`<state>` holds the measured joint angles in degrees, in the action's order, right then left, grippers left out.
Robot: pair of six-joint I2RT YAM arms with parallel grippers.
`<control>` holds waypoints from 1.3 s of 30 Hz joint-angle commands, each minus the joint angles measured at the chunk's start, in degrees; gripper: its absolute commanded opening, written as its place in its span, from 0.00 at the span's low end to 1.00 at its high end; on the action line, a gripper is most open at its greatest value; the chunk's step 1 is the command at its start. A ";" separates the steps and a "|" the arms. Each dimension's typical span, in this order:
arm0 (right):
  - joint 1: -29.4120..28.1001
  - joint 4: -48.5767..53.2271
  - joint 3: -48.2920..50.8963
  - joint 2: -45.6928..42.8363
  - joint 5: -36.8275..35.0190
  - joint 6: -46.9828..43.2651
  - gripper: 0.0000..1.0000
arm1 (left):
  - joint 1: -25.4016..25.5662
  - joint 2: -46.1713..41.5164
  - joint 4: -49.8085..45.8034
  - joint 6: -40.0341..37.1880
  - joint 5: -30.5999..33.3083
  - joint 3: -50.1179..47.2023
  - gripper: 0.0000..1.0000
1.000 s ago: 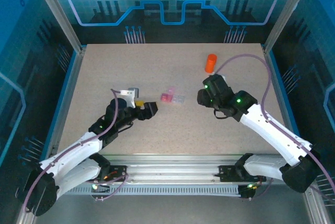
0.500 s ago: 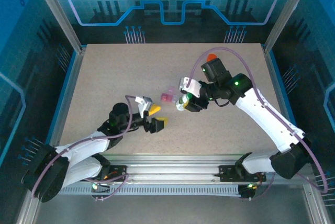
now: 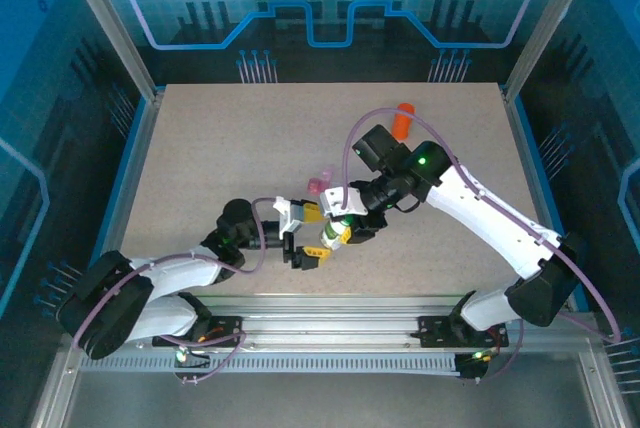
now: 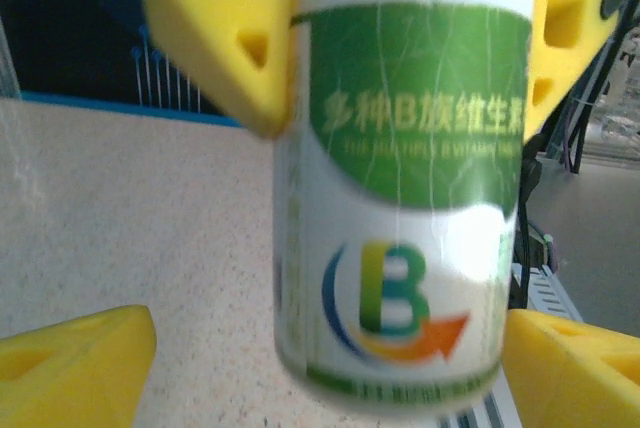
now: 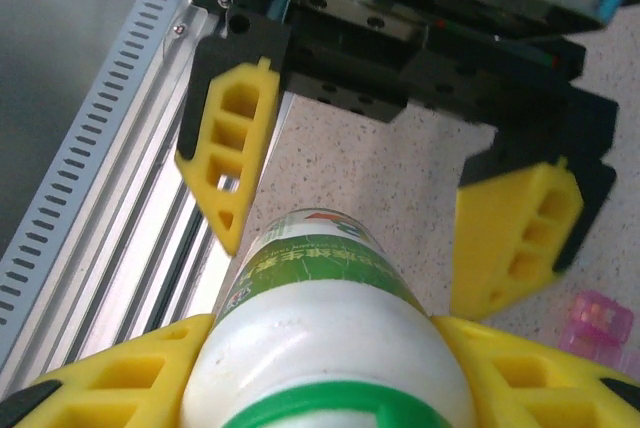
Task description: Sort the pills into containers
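Near the front of the tabletop [image 3: 220, 138], the right hand [image 3: 345, 229] grips a white, green-labelled bottle [image 5: 320, 348]. The left hand [image 3: 311, 236] stands wide open around the bottle's far end. Just behind them lies the pill box [image 3: 318, 186].

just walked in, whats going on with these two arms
The right gripper is holding a white bottle with a green label, tilted, with its far end toward the left gripper. The left gripper's jaws stand open on either side of that end, not gripping it. The pink and clear pill box sits on the table just behind them, and an orange bottle stands farther back.
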<state>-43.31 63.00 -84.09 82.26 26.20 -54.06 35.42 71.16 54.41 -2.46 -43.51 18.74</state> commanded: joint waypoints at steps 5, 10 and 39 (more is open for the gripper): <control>-1.75 -4.23 -1.74 -0.08 0.95 -0.11 0.30 | 3.77 0.78 1.27 -5.22 -1.59 2.99 0.86; -2.34 -3.69 -1.87 0.66 -1.19 0.65 0.31 | 5.36 -0.29 0.73 -6.31 1.33 3.22 0.77; -2.58 -6.20 1.43 -0.93 -4.91 5.64 0.33 | 9.33 -2.88 -1.23 -10.50 9.79 2.99 0.54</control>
<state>-45.76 59.02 -83.18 82.43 23.16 -49.50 43.42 69.58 51.48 -10.81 -31.59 20.64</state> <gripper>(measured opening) 0.504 0.556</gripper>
